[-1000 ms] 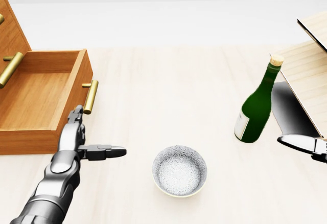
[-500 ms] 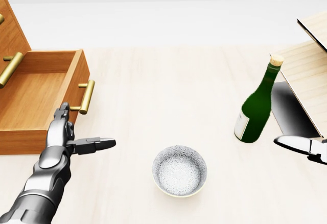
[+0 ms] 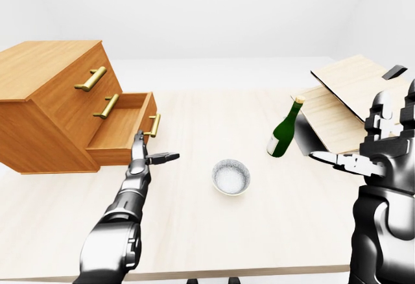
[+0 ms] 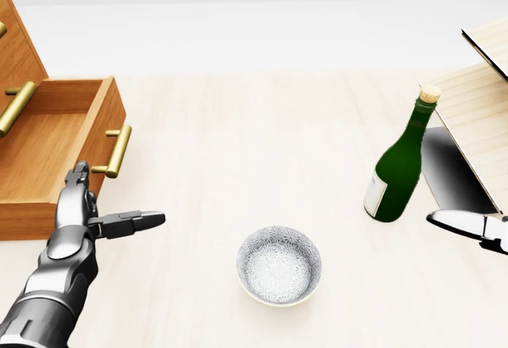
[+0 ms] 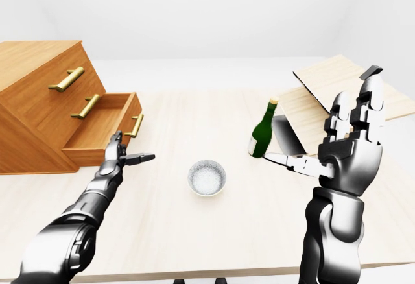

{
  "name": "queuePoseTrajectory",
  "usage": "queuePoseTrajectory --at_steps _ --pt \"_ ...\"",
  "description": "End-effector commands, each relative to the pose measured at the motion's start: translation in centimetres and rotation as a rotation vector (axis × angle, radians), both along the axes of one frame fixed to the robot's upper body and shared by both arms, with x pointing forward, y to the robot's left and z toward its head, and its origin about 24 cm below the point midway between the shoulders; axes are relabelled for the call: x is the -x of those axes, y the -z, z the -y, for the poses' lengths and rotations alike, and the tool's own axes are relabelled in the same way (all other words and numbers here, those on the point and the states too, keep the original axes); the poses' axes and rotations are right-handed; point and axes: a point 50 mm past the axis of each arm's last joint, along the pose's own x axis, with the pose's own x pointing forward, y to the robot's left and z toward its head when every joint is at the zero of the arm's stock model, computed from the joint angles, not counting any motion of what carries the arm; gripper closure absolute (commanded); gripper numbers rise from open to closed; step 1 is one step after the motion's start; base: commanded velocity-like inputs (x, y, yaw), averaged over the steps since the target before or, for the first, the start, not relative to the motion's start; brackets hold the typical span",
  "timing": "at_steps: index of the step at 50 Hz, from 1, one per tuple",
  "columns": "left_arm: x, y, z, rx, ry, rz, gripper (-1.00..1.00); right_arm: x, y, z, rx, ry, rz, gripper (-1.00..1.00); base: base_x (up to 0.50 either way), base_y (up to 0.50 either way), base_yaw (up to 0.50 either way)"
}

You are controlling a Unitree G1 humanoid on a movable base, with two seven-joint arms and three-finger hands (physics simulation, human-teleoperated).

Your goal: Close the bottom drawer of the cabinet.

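Left hand (image 4: 79,217) open just beside the bottom drawer's (image 4: 48,145) face.

Bottom drawer (image 4: 55,145) sits further into cabinet (image 3: 52,112) than 1.0 s ago. Left robot hand (image 4: 79,213) now further left in the head view, fingers spread, at the drawer's face.

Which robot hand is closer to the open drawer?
The left. The left hand is open right at the bottom drawer, at its front panel below the brass handle. The right hand is raised open far across the table, to the right of the green bottle.
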Motion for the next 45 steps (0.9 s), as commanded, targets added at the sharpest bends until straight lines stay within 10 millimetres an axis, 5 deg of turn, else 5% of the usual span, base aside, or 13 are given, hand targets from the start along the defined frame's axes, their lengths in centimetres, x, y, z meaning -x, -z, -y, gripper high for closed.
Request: queuePoseTrajectory --at_steps 1,7,8,45 --pt "0.7 0.0 -3.0 0.023 -0.188 -0.012 -1.0 0.0 0.0 0.0 0.0 -0.001 0.001 -1.0 0.0 0.0 0.0" --pt "1.0 -0.1 -4.4 0.034 -0.299 -0.012 -1.0 0.0 0.0 -0.1 0.001 -0.002 -0.002 -1.0 0.0 0.0 0.0" --pt "3.2 -0.4 -9.1 0.046 -0.704 -0.057 -1.0 0.0 0.0 0.0 -0.001 0.002 0.001 -1.0 0.0 0.0 0.0" --pt "3.6 -1.7 -11.3 0.038 -0.737 0.002 -1.0 0.0 0.1 0.0 -0.003 0.001 -0.003 -1.0 0.0 0.0 0.0"
